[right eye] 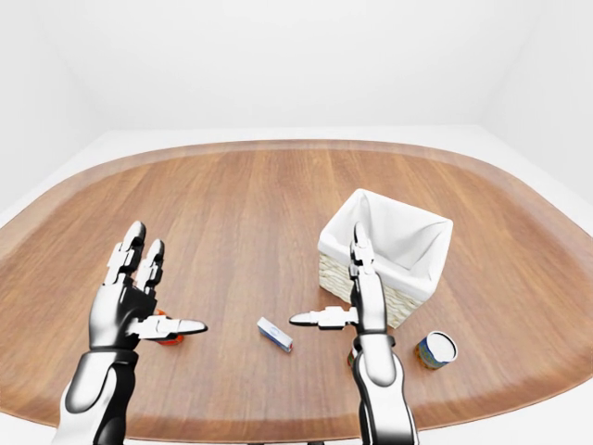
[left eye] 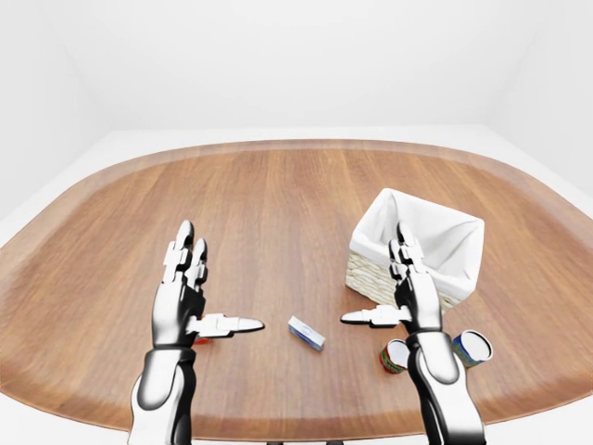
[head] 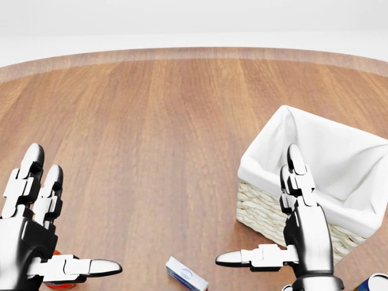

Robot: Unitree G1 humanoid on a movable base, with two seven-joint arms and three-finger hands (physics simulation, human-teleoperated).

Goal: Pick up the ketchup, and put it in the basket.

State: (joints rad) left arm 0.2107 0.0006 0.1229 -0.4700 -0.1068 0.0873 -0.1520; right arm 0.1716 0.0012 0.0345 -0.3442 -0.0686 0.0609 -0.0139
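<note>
Right-eye view shows the robot's silver-and-black left hand (right eye: 130, 297) raised over the brown wooden oval table (right eye: 250, 204), fingers spread and thumb out, grasping nothing. Just beneath its thumb a small red object (right eye: 170, 337) peeks out, probably the ketchup; it is mostly hidden, so its long axis cannot be told. It sits on the table, touching nothing visible, directly below that hand. The right hand (right eye: 357, 297) is likewise released, hovering beside the white-lined wicker basket (right eye: 389, 246), well apart from the red object. Between the hands lies a small blue-and-white box (right eye: 275, 334). The left hand looks the nearer one for the pick, needing mainly a downward reach.
</note>
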